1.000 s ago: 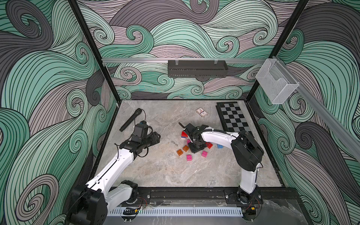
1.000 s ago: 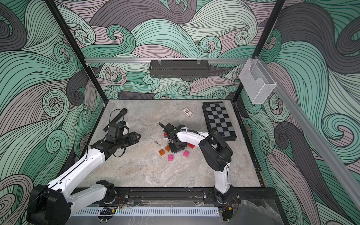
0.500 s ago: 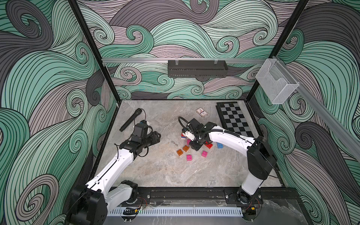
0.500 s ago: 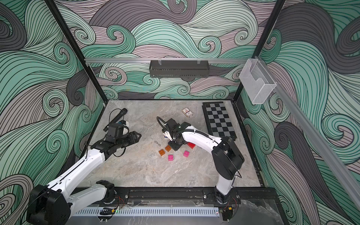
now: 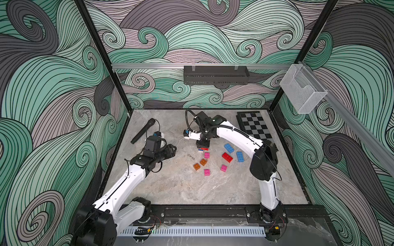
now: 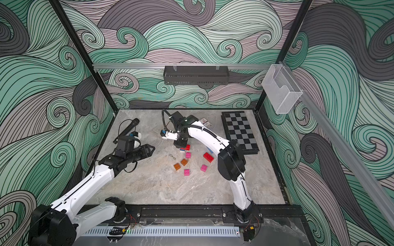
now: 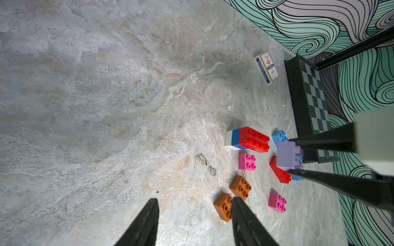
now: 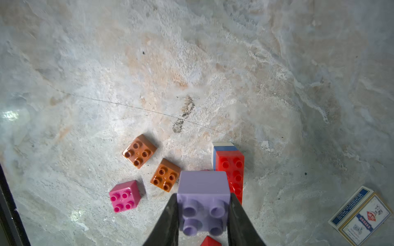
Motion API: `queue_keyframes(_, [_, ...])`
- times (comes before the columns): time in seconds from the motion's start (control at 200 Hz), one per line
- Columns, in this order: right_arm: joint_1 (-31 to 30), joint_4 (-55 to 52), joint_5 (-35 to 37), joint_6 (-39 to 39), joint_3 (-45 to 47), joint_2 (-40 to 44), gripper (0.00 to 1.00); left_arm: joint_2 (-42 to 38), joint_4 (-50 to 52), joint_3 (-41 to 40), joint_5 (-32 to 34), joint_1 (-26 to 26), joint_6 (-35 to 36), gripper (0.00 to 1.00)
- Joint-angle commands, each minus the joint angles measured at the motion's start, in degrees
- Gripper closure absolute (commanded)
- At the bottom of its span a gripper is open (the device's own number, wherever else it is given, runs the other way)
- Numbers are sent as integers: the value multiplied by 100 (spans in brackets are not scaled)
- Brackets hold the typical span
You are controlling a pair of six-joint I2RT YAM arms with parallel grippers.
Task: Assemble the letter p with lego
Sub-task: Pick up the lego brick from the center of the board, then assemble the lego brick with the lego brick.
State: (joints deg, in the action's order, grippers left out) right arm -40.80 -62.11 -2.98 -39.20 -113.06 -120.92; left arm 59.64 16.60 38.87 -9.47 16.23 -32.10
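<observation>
My right gripper [image 8: 203,196] is shut on a lilac square lego brick [image 8: 203,204] whose studs face the wrist. It hangs just above a stack [image 8: 229,168] of a red oblong brick on a blue and a white one, also seen in a top view [image 5: 202,149]. The left wrist view shows the lilac brick [image 7: 287,154] pinched between the two black fingers. Loose lego lies near the stack: two orange bricks [image 5: 203,161], pink ones [image 5: 206,172], a red oblong [image 5: 227,157] and blue ones [image 5: 229,147]. My left gripper [image 7: 195,202] is open and holds nothing, left of the bricks [image 5: 172,149].
A black microphone [image 5: 142,131] lies at the back left. A chessboard [image 5: 254,127] lies along the right wall. A boxed card deck [image 6: 205,123] sits beside it, behind the right arm. A black shelf [image 5: 215,74] hangs on the back wall.
The right arm has swung its elbow out and back, and its wrist has lifted over the stack, uncovering the red and blue bricks. The left arm has stayed put.
</observation>
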Motion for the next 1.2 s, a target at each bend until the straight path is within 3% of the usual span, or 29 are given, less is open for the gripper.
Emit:
queue_keyframes(0.0, [148,-819,17,-675,-487,-327,79,-96,-104,6,-2,-33,158,44])
queue_keyframes(1.196, [379,-1031,139,-826,-1456,-1408,78,-70,-105,-9,95,-35,177,44])
